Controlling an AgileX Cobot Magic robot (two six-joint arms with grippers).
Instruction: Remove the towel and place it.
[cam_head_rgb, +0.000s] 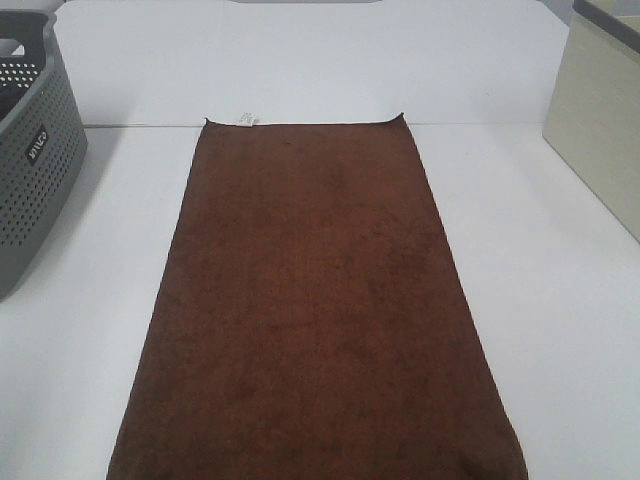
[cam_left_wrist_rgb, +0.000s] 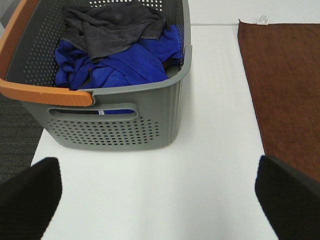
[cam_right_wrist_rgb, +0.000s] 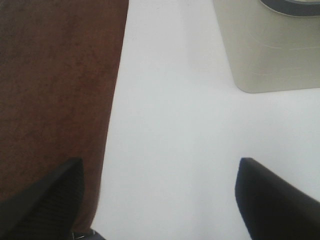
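Note:
The towel (cam_head_rgb: 315, 300) is a large dark reddish-brown cloth. It lies flat and spread out down the middle of the white table, with a small white tag (cam_head_rgb: 246, 119) on its far short edge. It also shows in the left wrist view (cam_left_wrist_rgb: 285, 85) and in the right wrist view (cam_right_wrist_rgb: 55, 85). Neither gripper shows in the exterior high view. My left gripper (cam_left_wrist_rgb: 160, 197) is open and empty over bare table between the basket and the towel. My right gripper (cam_right_wrist_rgb: 157, 200) is open and empty over the towel's right edge and bare table.
A grey perforated basket (cam_head_rgb: 35, 150) stands at the table's left edge. In the left wrist view the basket (cam_left_wrist_rgb: 115, 130) has an orange handle and holds blue cloths (cam_left_wrist_rgb: 125, 62) and a dark grey cloth (cam_left_wrist_rgb: 110, 25). A beige box (cam_head_rgb: 600, 120) stands at the right, also in the right wrist view (cam_right_wrist_rgb: 270, 50).

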